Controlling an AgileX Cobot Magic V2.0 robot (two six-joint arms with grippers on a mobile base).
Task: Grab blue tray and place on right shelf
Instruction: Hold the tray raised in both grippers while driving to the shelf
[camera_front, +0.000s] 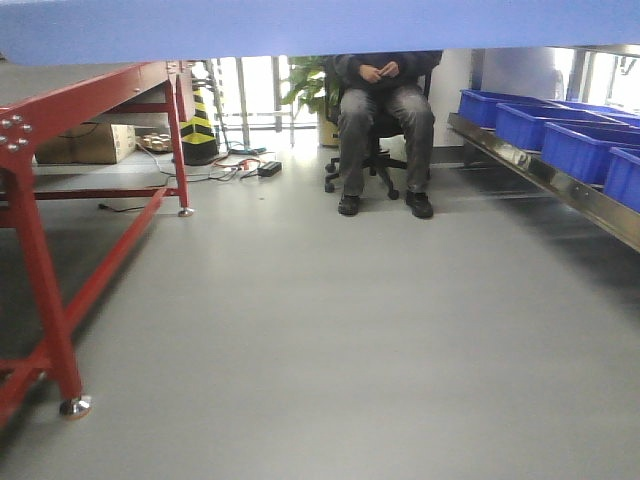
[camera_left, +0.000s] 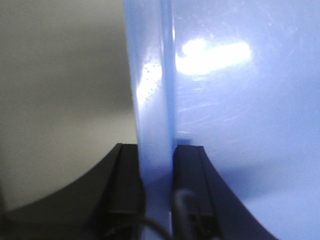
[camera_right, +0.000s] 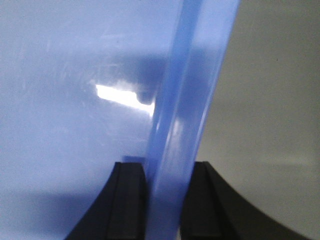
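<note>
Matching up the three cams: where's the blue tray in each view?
Exterior front-facing: the blue tray is a band across the whole top edge.
Left wrist: it fills the centre and right; its rim runs upright between the fingers of the left gripper.
Right wrist: it fills the left and centre, with the rim pinched by the right gripper.
Shared landmark: only the tray itself shows in all three; the clamped rim links both wrist views.

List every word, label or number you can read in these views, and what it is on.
No text is readable in any view.
The tray: plain, only glare.
The cardboard box: any print is too blurred.
The bins: no labels seen.
The cone: stripes only.
</note>
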